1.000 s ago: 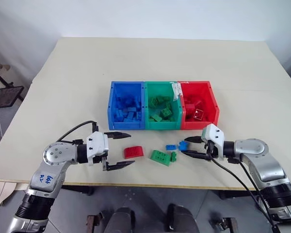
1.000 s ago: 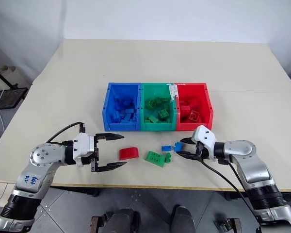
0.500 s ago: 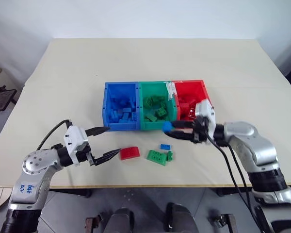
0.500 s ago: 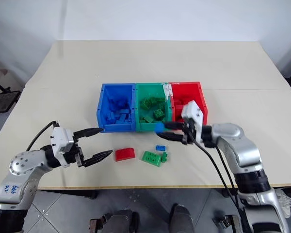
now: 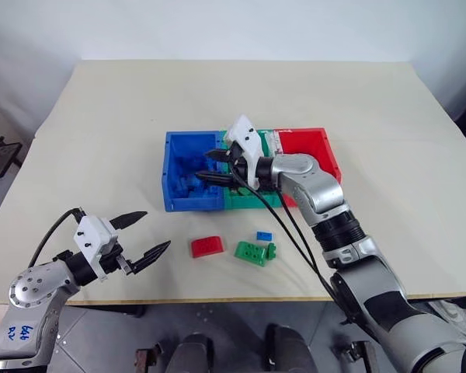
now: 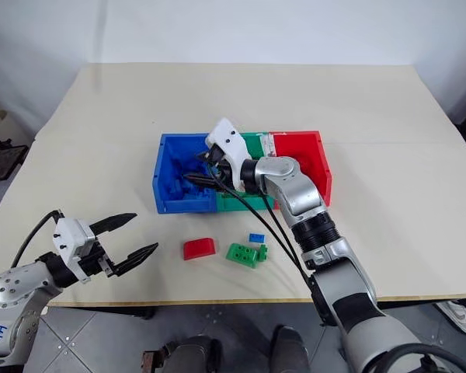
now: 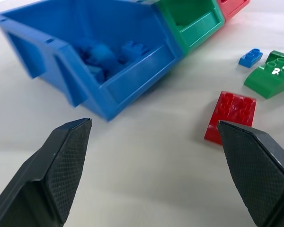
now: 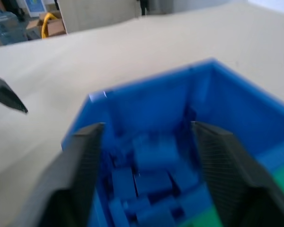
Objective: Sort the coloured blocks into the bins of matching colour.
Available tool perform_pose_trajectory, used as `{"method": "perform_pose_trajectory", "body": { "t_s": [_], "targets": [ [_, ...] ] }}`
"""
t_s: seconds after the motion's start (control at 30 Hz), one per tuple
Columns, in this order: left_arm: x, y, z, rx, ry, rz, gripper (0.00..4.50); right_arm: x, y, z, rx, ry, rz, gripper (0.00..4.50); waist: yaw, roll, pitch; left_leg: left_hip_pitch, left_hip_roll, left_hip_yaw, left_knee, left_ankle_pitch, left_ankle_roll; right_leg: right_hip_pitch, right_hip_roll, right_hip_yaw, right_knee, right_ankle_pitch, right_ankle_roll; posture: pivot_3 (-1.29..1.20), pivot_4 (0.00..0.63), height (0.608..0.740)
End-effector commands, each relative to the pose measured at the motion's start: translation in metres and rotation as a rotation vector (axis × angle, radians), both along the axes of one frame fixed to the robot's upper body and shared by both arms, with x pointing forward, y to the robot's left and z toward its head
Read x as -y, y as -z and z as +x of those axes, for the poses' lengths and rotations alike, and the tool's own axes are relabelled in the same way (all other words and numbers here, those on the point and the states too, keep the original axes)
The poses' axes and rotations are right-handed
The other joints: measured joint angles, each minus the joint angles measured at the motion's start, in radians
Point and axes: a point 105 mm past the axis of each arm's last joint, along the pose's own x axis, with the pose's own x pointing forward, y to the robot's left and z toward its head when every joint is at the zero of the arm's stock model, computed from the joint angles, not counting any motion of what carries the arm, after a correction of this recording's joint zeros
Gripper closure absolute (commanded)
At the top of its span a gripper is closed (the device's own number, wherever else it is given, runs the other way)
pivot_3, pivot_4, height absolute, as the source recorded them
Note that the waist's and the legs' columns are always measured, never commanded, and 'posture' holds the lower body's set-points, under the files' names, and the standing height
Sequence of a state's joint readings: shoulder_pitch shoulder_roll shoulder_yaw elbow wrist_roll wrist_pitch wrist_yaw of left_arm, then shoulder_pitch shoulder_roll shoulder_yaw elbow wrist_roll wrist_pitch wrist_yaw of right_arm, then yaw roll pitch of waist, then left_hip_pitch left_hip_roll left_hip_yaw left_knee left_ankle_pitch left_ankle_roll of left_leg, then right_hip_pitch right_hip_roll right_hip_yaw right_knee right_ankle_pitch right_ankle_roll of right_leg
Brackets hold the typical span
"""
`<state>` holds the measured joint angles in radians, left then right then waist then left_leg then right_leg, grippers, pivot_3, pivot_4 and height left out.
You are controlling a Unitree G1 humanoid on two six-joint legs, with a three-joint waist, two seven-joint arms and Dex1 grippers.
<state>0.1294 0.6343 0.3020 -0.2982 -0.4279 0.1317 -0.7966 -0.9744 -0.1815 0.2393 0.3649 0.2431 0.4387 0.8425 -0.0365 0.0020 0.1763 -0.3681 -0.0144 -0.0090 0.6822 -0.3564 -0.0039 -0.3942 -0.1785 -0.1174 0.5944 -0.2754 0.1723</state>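
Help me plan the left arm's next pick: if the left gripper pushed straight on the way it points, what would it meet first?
Probably the red block; the left gripper is open, and depth is unclear.

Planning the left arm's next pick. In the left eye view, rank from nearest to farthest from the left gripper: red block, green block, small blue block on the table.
From the left gripper, open at the table's near left:
1. Red block, just to its right on the table.
2. Green block, farther right, past the red one.
3. Small blue block, just beyond the green block, toward the bins.
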Motion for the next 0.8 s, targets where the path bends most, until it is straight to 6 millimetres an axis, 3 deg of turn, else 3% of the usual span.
{"method": "perform_pose_trajectory", "body": {
  "t_s": [0.03,0.13,0.23,0.33,0.43,0.63,0.73,0.8],
  "targets": [
    [0.005,-0.006,-0.003,0.023,0.040,0.027,0.00,0.000,-0.017,-0.012,0.089,-0.062,0.029,0.01,-0.005,0.000,0.000,0.000,0.001,0.001,0.000,0.000,0.000,0.000,0.001,0.000,0.000,0.000,0.000,0.00,0.150,0.740],
    [0.010,-0.009,-0.001,0.031,0.071,0.042,0.00,0.016,-0.026,-0.021,0.139,-0.090,0.064,0.01,-0.005,0.000,0.000,0.000,0.001,0.002,0.000,0.000,0.000,0.000,0.001,0.000,0.000,0.000,0.000,0.00,0.150,0.740],
    [0.025,-0.016,0.005,0.071,0.156,0.069,0.00,0.069,-0.022,-0.050,0.197,-0.149,0.094,0.01,0.020,0.000,0.000,-0.001,0.000,0.000,0.002,0.000,0.000,0.001,0.000,0.000,-0.001,0.000,0.000,0.00,0.150,0.740],
    [0.035,-0.020,0.008,0.091,0.212,0.084,0.00,0.097,-0.005,-0.069,0.194,-0.140,0.037,0.01,0.036,-0.001,0.000,-0.001,-0.002,-0.001,0.002,-0.001,0.002,0.003,-0.002,0.000,-0.003,0.000,0.000,0.00,0.150,0.740],
    [0.054,-0.022,0.009,0.090,0.312,0.075,0.00,0.138,0.026,-0.090,0.145,-0.082,-0.071,0.01,0.034,0.000,0.000,0.000,-0.001,0.006,0.002,-0.001,0.002,0.002,-0.002,0.000,-0.004,0.000,0.000,0.00,0.150,0.740],
    [0.075,-0.015,0.011,0.063,0.462,0.121,0.00,0.197,0.055,-0.114,0.080,0.060,-0.174,0.01,0.038,0.000,0.000,0.003,0.000,0.012,0.002,-0.001,0.003,0.002,-0.002,0.003,-0.004,0.000,0.000,0.00,0.150,0.740],
    [0.081,-0.015,0.016,0.075,0.512,0.133,0.00,0.214,0.069,-0.127,0.035,0.080,-0.209,0.01,0.041,-0.001,0.000,0.003,0.000,0.013,0.002,-0.001,0.003,0.002,-0.002,0.003,-0.004,0.000,0.000,0.00,0.150,0.740],
    [0.082,-0.014,0.015,0.084,0.543,0.150,0.00,0.208,0.071,-0.128,0.034,0.066,-0.220,0.01,0.041,-0.001,0.000,0.003,0.000,0.013,0.003,-0.001,0.003,0.002,-0.002,0.003,-0.004,0.000,0.000,0.00,0.150,0.740]
  ]
}}
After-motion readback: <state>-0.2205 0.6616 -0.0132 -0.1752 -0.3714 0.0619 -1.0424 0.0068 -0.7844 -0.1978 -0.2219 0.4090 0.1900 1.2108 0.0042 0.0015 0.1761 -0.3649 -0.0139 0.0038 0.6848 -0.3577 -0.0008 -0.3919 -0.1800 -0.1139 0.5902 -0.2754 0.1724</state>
